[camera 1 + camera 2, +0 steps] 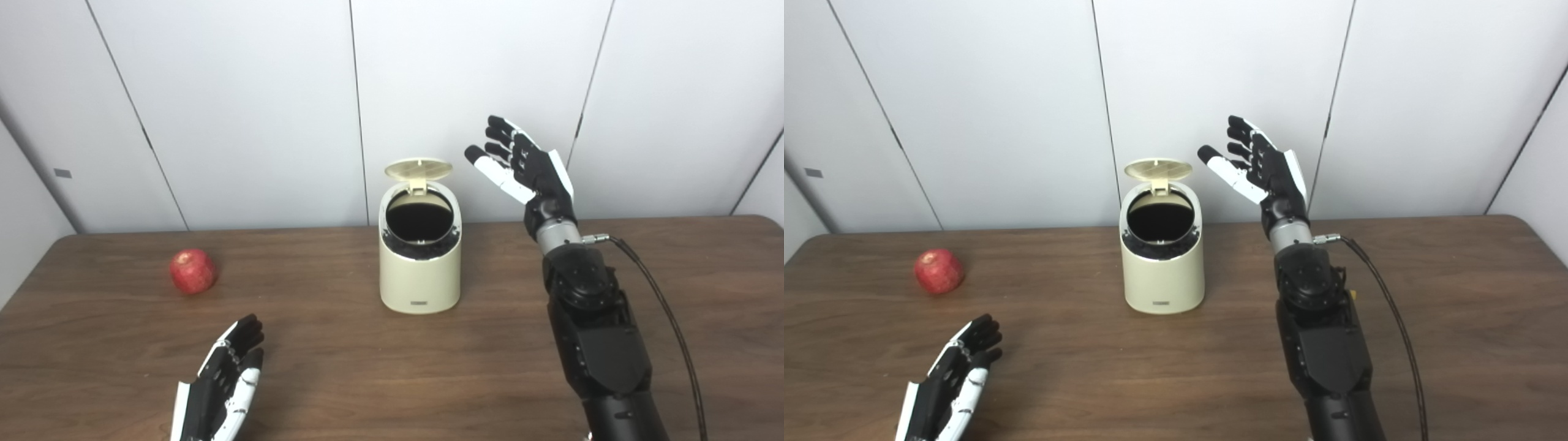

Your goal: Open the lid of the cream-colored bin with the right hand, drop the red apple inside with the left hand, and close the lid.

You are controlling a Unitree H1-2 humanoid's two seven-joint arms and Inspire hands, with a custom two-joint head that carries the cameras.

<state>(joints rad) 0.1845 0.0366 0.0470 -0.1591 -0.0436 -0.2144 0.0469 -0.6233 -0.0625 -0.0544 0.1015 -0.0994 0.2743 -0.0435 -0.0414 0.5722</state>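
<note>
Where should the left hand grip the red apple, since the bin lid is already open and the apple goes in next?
Probably around the round red apple at its widest middle, coming from the near side where the open left hand waits. It sits alone on the brown wooden table, clear all round.

Matt plastic bin [420, 269], wood-grain table [343, 367]

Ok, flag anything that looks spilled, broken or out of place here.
Nothing stands out. The bin stands upright with its lid flipped up, the apple sits whole on the table, and both hands, left and right, are open and empty.
</note>
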